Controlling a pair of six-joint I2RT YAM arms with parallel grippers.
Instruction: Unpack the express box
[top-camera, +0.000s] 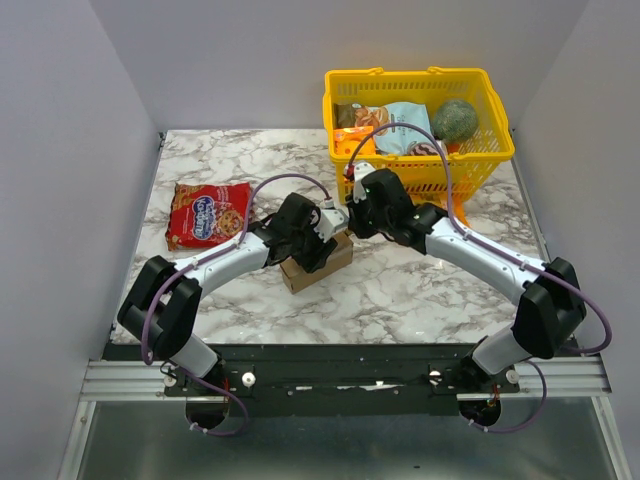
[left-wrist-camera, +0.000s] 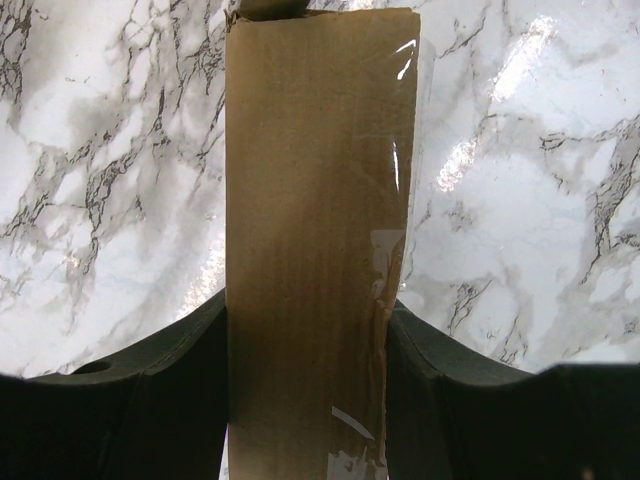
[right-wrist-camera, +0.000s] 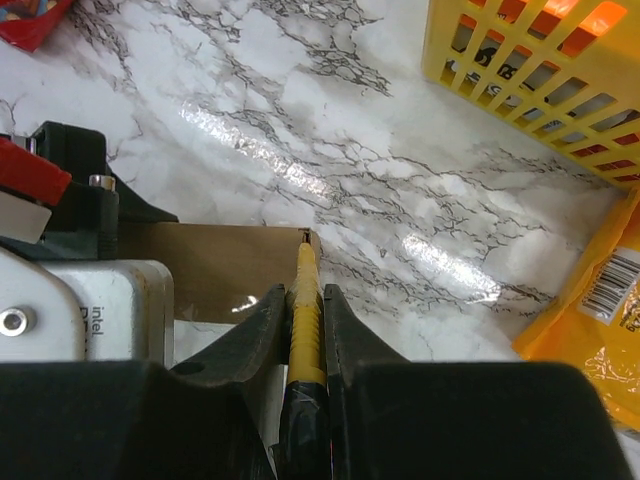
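Express box (top-camera: 318, 264) is sitting near the middle of the marble worktop (top-camera: 420, 290). Left end effector (left-wrist-camera: 305, 305) is clamping it, one finger pressing each long side. Right end effector (right-wrist-camera: 303, 298) is gripping a slim yellow tool (right-wrist-camera: 305, 325), its tip touching the box's upper edge. Red snack bag (top-camera: 208, 213) is lying well apart on the left side. Yellow basket (top-camera: 500, 150) is standing at the far right corner.
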